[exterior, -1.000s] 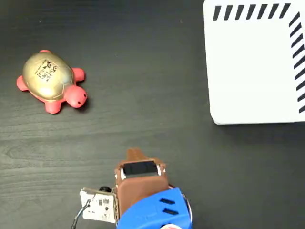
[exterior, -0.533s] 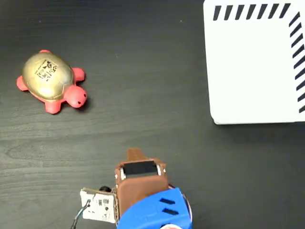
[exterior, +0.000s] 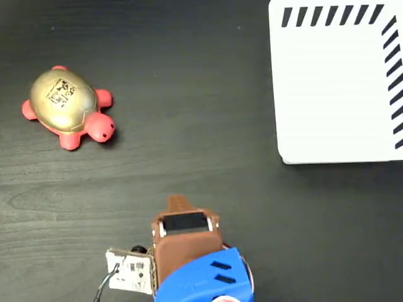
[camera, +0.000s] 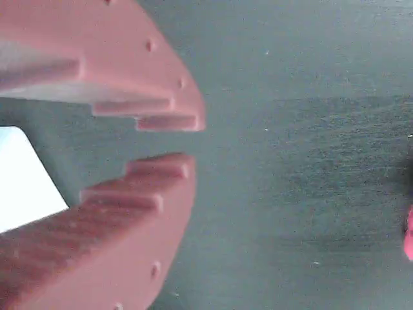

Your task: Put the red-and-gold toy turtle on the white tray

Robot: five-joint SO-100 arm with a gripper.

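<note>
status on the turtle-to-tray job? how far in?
Nothing looks done: the red-and-gold toy turtle sits on the dark table at the fixed view's left, far from the white tray at upper right, which is bare where visible. In hand: nothing; the hand is slightly open, empty, near the bottom edge. Left: reach, grasp, carry, place.

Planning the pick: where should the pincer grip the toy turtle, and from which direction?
Judging by its pose, grip the red-and-gold toy turtle across the gold shell's narrower width, coming from above; the red head and feet are small and low. The pincer holds nothing.
</note>
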